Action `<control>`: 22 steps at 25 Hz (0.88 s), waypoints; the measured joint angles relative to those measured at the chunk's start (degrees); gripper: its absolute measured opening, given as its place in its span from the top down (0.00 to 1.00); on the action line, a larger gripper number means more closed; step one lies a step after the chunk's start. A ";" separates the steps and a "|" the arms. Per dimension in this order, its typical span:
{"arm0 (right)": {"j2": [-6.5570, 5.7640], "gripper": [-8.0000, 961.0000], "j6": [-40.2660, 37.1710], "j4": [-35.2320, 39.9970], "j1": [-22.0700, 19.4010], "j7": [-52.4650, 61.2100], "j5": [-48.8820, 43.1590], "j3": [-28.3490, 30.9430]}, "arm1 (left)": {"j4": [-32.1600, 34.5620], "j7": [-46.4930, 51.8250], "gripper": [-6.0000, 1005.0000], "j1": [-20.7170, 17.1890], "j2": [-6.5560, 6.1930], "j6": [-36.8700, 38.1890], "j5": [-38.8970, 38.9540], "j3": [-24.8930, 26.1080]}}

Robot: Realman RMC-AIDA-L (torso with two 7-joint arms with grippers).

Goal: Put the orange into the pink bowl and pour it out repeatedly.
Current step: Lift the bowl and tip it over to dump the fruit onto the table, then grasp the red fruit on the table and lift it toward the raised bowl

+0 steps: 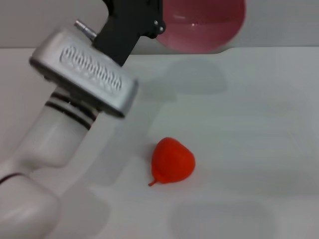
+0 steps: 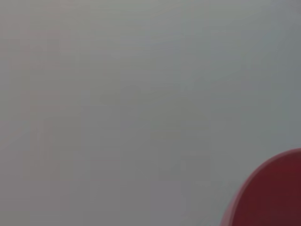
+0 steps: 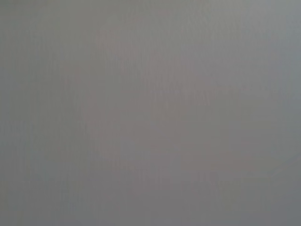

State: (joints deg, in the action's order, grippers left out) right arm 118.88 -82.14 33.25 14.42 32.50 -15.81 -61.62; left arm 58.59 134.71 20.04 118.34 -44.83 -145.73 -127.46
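Note:
The orange [image 1: 173, 162] is a red-orange toy fruit with a small stem nub. It lies on the white table [image 1: 264, 129], in the middle of the head view. The pink bowl [image 1: 204, 25] is held up in the air at the top of that view, tilted, and its shadow falls on the table below it. My left gripper [image 1: 158, 20] is at the bowl's left rim and grips it; the arm reaches up from the lower left. An edge of the bowl [image 2: 273, 197] shows in the left wrist view. The bowl is well above and behind the orange. The right gripper is out of view.
The table's far edge [image 1: 279, 48] runs under the raised bowl, with a grey wall behind it. The right wrist view shows only a plain grey surface.

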 joint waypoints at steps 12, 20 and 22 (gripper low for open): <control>-0.23 0.56 0.23 -2.22 0.85 0.44 -0.35 -0.11 | 8.08 12.08 0.95 13.11 -0.08 53.47 0.95 15.87; -2.04 0.57 5.29 -0.86 1.84 16.25 -9.94 0.24 | 6.68 11.74 0.95 26.07 -0.15 90.91 2.75 38.05; -3.77 0.57 5.78 0.14 2.41 24.07 -15.51 0.34 | 5.41 11.38 0.95 28.36 -0.35 97.87 0.85 44.27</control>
State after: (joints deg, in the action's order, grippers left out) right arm 115.11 -76.36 33.39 16.83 56.57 -31.33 -61.27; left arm 64.00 146.09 48.40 117.99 53.04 -144.88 -83.19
